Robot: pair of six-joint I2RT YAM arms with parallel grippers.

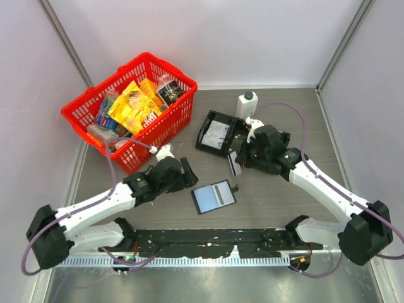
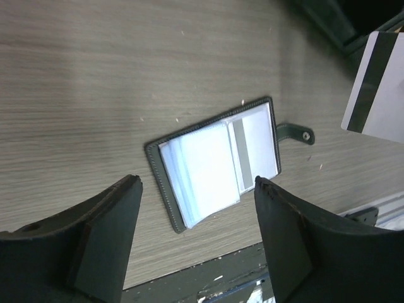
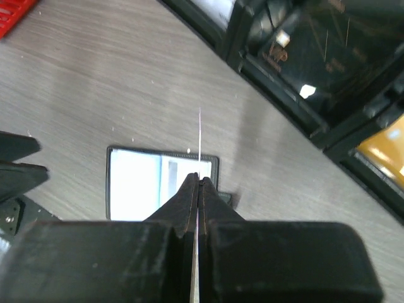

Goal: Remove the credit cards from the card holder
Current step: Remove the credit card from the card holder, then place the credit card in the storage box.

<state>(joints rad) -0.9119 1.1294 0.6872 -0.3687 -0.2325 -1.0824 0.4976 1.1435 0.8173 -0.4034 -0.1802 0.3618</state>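
The card holder (image 1: 213, 197) lies open on the table, its black rim framing pale blue and grey inner faces (image 2: 214, 161). My left gripper (image 1: 187, 172) hovers just to its left, open, with the holder showing between its fingers (image 2: 107, 230) and nothing held. My right gripper (image 1: 235, 161) is raised above the holder's far right side, shut on a thin credit card. That card appears edge-on (image 3: 200, 136) in the right wrist view and as a white face with a dark stripe (image 2: 379, 88) in the left wrist view. A golden-yellow card (image 3: 385, 148) lies in the black tray.
A black tray (image 1: 205, 129) sits behind the holder, partly under my right arm. A white bottle with a black cap (image 1: 246, 104) stands beyond it. A red basket (image 1: 170, 123) full of packets fills the far left. A black rail (image 1: 208, 243) runs along the near edge.
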